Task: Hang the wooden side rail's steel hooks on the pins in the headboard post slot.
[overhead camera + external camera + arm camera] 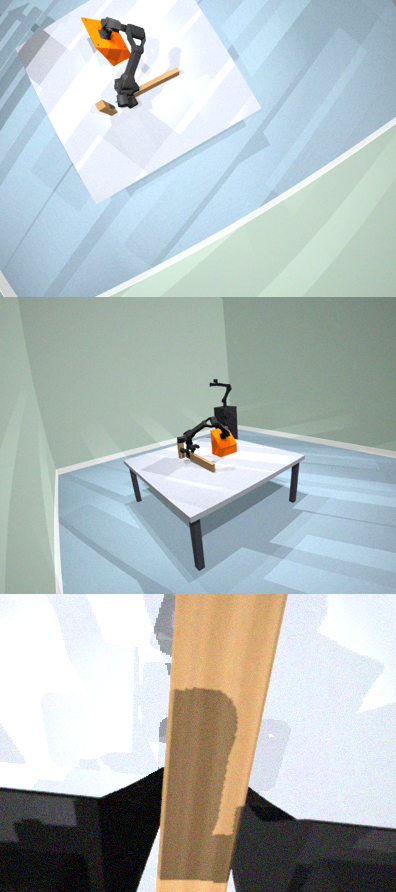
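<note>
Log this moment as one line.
gripper: shut on rail | rail's near end: at post | far end: on table | hooks on pins: cannot tell
</note>
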`<state>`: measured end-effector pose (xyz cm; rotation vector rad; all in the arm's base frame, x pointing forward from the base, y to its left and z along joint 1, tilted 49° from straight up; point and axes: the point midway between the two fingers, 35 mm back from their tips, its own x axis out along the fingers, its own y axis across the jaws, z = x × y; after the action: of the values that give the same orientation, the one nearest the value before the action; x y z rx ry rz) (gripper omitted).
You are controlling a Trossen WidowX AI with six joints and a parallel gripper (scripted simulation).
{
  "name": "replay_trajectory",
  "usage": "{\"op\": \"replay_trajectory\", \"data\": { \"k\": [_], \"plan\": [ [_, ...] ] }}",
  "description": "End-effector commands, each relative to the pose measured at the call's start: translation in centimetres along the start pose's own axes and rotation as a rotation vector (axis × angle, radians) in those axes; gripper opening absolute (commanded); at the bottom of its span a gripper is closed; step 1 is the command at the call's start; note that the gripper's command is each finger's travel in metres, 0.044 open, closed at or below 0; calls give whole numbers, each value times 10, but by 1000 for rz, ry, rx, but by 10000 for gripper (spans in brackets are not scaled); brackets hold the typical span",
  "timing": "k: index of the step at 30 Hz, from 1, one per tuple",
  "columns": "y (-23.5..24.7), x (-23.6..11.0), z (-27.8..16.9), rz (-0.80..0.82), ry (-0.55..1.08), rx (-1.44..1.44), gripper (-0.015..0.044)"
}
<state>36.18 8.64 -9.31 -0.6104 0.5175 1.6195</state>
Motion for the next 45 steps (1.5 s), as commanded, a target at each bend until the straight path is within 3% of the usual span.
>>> {"op": "replay_trajectory", "data": {
  "k": [1,45],
  "plan": [
    [-4,-8,-3,-21,2,8,0],
    [-6,-10,-5,-21,3,8,0]
  ]
}}
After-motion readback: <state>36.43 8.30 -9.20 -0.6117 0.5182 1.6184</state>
